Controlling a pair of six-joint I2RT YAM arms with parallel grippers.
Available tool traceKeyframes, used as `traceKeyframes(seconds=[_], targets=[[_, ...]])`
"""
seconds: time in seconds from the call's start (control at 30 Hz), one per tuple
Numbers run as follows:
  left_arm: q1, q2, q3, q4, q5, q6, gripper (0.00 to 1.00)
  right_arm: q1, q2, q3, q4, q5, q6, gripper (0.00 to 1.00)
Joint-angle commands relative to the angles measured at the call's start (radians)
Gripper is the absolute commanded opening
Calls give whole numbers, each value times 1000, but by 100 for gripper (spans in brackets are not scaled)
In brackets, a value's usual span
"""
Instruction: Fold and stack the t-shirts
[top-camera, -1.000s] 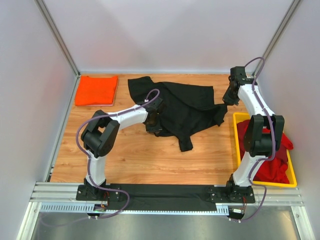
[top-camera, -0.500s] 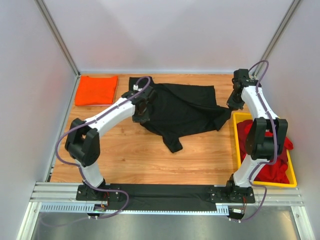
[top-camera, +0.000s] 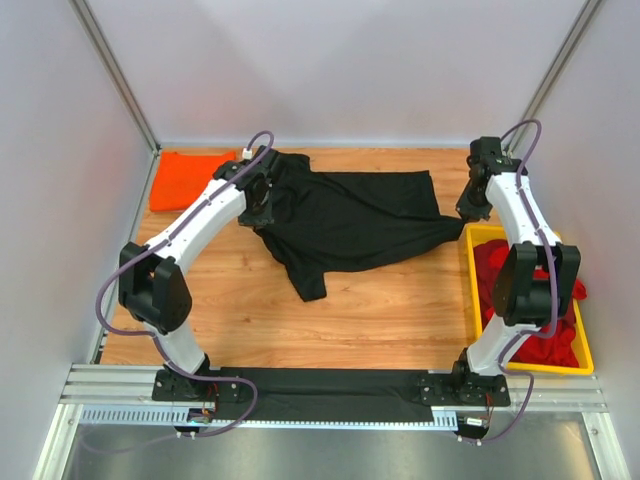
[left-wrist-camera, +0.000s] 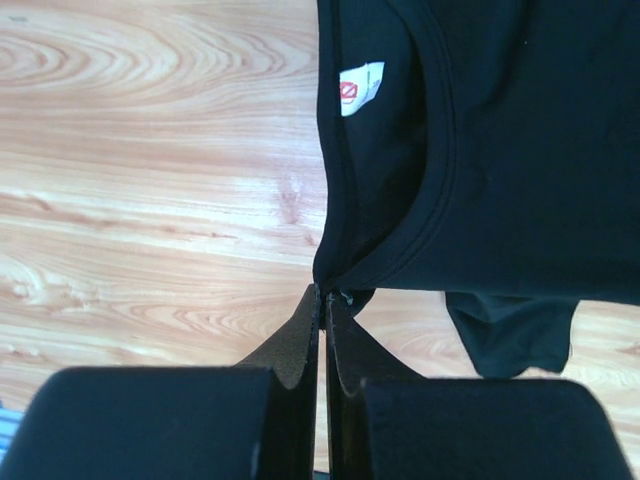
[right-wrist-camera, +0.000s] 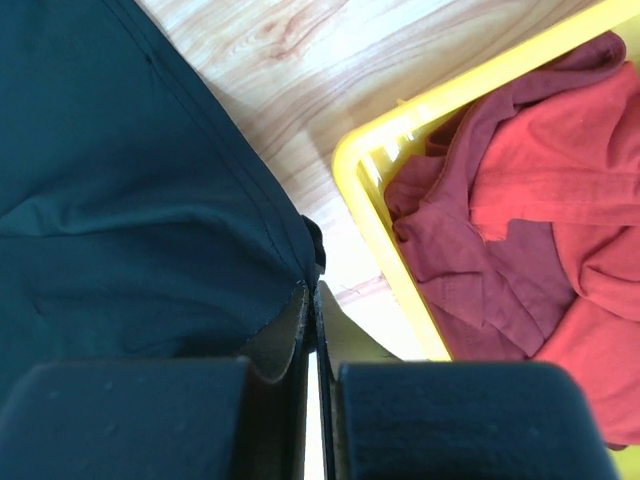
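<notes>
The black t-shirt (top-camera: 350, 215) hangs stretched between my two grippers above the wooden table. My left gripper (top-camera: 257, 208) is shut on its left end next to the collar (left-wrist-camera: 330, 292); the white neck label (left-wrist-camera: 360, 88) shows. My right gripper (top-camera: 468, 210) is shut on its right end (right-wrist-camera: 312, 288), beside the tray. A sleeve (top-camera: 308, 283) droops toward the front. A folded bright orange t-shirt (top-camera: 180, 183) lies at the back left, partly behind the left arm. Red t-shirts (top-camera: 530, 300) lie bunched in the yellow tray; they also show in the right wrist view (right-wrist-camera: 520, 210).
The yellow plastic tray (top-camera: 470, 275) stands at the right edge, its rim (right-wrist-camera: 395, 250) close to my right gripper. Grey walls close in the table at the left, back and right. Bare wood (top-camera: 380, 310) lies in front of the shirt.
My left gripper has moved back and to the left with the shirt's collar end; my right gripper has edged right. The black shirt is now pulled out flatter between them.
</notes>
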Motion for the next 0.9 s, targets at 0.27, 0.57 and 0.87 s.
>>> traceKeyframes(seconds=[0.27,0.57,0.87], targets=[[-5,-221,75,-150,94,131,0,3,-227,-30,-56,-47,6,0],[35,-102,109,-77,95,191,0,3,-169,-24,57,-94,12,0],[133,467,720,-4,305,313,4,7,239,216,128,-211,4,1]])
